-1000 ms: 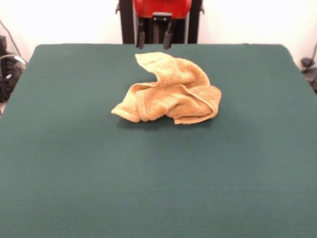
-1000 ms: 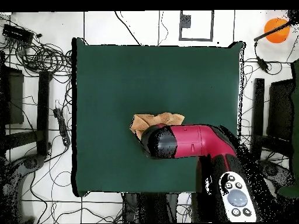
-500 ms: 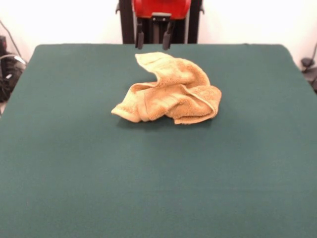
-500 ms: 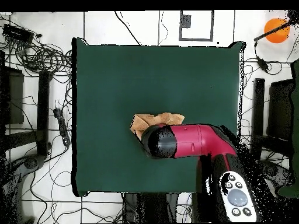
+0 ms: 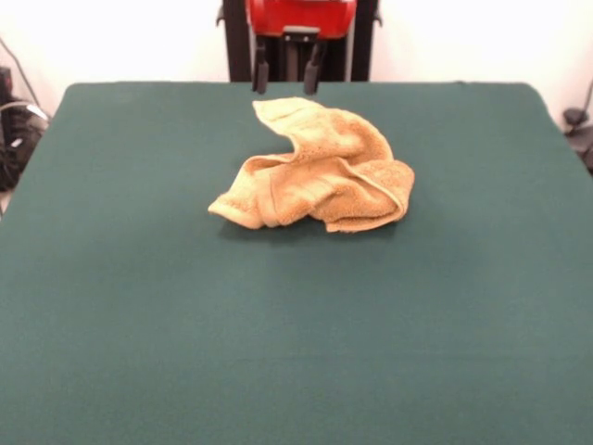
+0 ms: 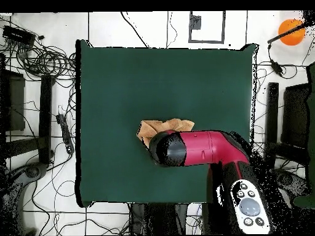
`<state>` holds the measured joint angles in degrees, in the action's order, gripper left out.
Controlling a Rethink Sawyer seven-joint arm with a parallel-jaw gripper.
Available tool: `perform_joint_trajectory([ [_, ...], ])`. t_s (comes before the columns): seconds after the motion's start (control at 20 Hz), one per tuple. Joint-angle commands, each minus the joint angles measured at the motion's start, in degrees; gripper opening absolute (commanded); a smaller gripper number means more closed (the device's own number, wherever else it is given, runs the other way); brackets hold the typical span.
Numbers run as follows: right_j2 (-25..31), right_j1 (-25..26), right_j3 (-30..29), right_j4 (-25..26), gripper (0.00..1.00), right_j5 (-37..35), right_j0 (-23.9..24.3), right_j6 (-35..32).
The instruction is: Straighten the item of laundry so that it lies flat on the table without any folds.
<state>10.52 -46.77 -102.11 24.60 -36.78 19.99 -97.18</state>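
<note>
The table carries the towel crumpled slightly toward 12 o'clock of centre. The gripper hangs above its 12 o'clock edge, fingers spread and empty. Best to pinch one exposed hemmed corner, then drag outward, low and slow

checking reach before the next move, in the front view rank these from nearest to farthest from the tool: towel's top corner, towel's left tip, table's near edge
1. Towel's top corner: just below the tool, toward the table's far side.
2. Towel's left tip: lower and to the picture's left, on the table.
3. Table's near edge: at the picture's bottom, well past the towel.
</note>
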Motion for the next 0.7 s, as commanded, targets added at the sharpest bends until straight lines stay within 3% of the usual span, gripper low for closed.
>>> perform_joint_trajectory([
  [0.05,0.63,5.49,0.24,2.31,1.0,2.97,-1.91,-4.49],
  [0.7,-0.73,8.59,1.46,3.6,1.0,5.29,-2.7,-5.27],
])
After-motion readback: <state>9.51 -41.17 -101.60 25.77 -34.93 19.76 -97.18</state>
